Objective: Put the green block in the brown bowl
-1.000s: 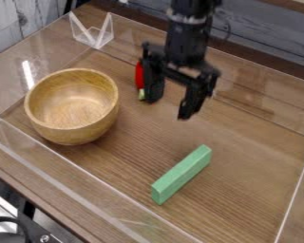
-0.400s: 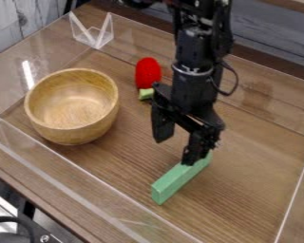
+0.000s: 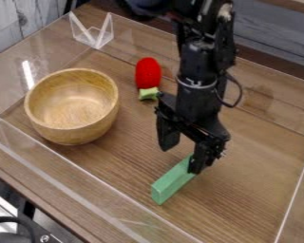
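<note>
The green block (image 3: 170, 184) is a flat light green bar lying on the wooden table at the front, its far end hidden behind my fingers. My gripper (image 3: 190, 152) points straight down and stands open just over that far end, one black finger (image 3: 167, 137) on each side. It grips nothing. The brown bowl (image 3: 72, 102) is a thick-walled wooden bowl at the left, empty inside, well apart from the block and the gripper.
A small red object with a green base (image 3: 147, 75) stands behind the arm near the middle. A clear plastic stand (image 3: 92, 31) sits at the back left. Low transparent walls (image 3: 66, 185) ring the table top.
My gripper has come toward the front and sunk from beside the red object to the green block's far end. It stayed open. The red object, earlier half hidden, now shows.
</note>
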You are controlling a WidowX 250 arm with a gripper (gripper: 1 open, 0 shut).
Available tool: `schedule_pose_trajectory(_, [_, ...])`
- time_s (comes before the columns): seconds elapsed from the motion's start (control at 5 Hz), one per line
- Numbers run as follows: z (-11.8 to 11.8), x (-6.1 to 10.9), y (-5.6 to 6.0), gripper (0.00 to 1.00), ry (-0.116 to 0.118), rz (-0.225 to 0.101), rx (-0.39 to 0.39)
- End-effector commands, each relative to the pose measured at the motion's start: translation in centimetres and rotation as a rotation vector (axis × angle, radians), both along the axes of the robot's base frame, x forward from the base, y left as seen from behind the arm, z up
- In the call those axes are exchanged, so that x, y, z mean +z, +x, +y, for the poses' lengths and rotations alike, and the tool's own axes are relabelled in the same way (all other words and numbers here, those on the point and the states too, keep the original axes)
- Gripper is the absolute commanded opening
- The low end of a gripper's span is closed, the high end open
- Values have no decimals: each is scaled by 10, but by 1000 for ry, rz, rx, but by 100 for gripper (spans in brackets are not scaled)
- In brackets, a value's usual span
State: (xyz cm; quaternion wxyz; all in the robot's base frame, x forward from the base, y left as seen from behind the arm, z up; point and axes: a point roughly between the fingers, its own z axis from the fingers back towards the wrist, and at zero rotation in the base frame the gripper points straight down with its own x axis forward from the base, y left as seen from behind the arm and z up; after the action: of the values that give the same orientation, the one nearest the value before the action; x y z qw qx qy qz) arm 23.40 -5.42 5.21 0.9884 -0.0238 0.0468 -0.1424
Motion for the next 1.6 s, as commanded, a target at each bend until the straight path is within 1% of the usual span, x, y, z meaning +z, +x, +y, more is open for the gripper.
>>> schedule_pose_trajectory(0.0, [-4, -4, 4, 100, -8, -35, 14])
schedule_pose_trajectory(0.2, [-6, -13, 5, 100, -15, -40, 13])
schedule_pose_trajectory(0.4, [-7, -19, 7, 100, -28, -50, 15])
schedule_pose_trajectory(0.8, [-8, -24, 10, 100, -53, -61, 29])
schedule_pose_trajectory(1.4, [-5, -26, 12, 100, -82, -63, 69])
